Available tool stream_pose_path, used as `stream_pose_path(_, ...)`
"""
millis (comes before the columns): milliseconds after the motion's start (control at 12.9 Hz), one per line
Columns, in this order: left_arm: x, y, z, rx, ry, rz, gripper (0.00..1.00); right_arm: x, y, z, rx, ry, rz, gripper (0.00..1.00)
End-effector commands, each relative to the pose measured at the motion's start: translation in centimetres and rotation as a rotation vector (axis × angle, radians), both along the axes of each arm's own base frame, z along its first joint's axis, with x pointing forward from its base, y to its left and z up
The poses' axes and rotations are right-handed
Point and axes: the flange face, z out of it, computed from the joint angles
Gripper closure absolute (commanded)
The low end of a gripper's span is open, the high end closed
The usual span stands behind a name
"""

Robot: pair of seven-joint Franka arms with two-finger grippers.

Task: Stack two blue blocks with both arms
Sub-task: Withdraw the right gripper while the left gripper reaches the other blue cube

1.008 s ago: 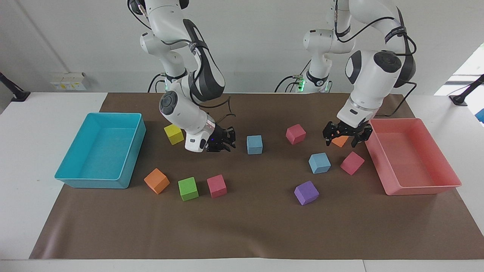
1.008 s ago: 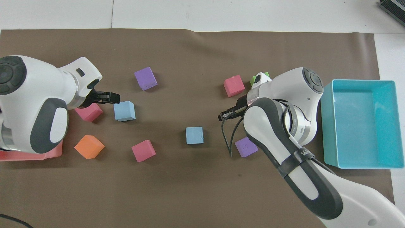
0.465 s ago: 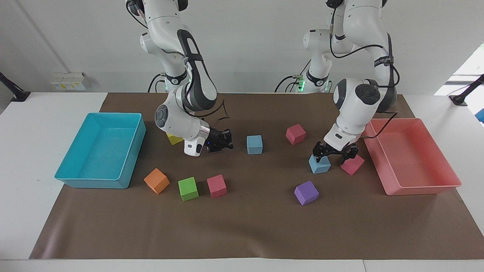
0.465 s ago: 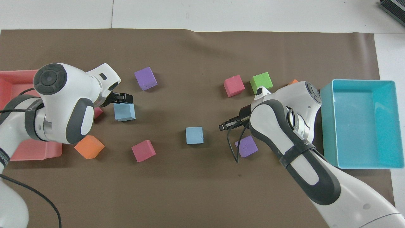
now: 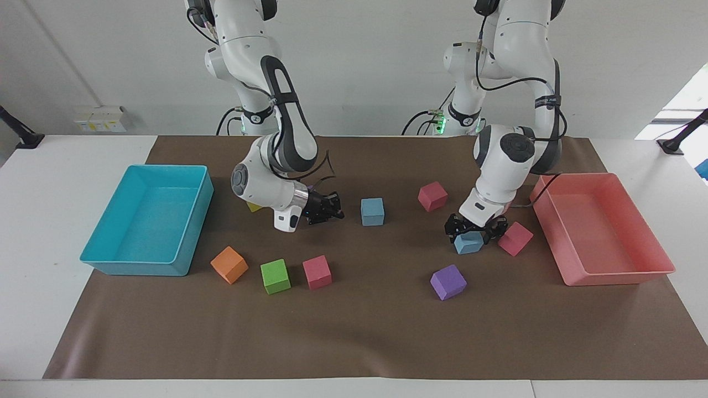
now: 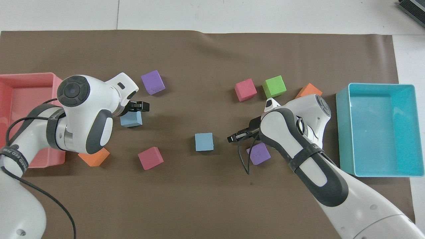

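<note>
One blue block (image 5: 469,243) lies toward the left arm's end of the table, beside a pink cube (image 5: 515,238). My left gripper (image 5: 474,228) is down over it, open, with a finger on either side. In the overhead view this block (image 6: 131,120) shows partly under the left gripper (image 6: 139,106). The second blue block (image 5: 372,211) sits near the table's middle; it also shows in the overhead view (image 6: 204,141). My right gripper (image 5: 327,207) is low beside it, open and empty, a short gap away, as the overhead view (image 6: 237,136) also shows.
A cyan tray (image 5: 99,251) stands at the right arm's end and a pink tray (image 5: 614,276) at the left arm's end. Loose cubes lie about: orange (image 5: 229,265), green (image 5: 275,276), pink (image 5: 317,272), purple (image 5: 448,282), pink (image 5: 432,196), and yellow (image 5: 253,208) behind the right arm.
My left gripper moved from beside the pink tray over to the blue block and came down around it. My right gripper sank a little and stayed beside the middle blue block.
</note>
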Motion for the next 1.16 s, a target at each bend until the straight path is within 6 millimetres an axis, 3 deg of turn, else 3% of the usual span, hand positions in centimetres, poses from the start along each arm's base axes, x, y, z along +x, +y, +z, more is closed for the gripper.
stream_pose_path(0,-0.4,0.8,-1.3,0.017,-0.007,0.022,0.00,-0.6,-0.1,-0.3,0.029,-0.046,0.029,1.00)
stream_pose_path(310,-0.6,1.5,-1.7,0.023,0.001,0.031,0.00,-1.3,-0.3,-1.0,0.061,-0.021,-0.010,1.00)
stream_pose_path(465,-0.4,1.6,-1.6,0.023,-0.001,0.032,0.00,-1.5,1.2,-1.2,0.077,-0.031,-0.042,1.00)
stream_pose_path(1085,0.7,2.4,0.6,0.019,-0.035,0.066,0.00,-1.5,1.7,-1.1,0.124,-0.040,-0.074,1.00)
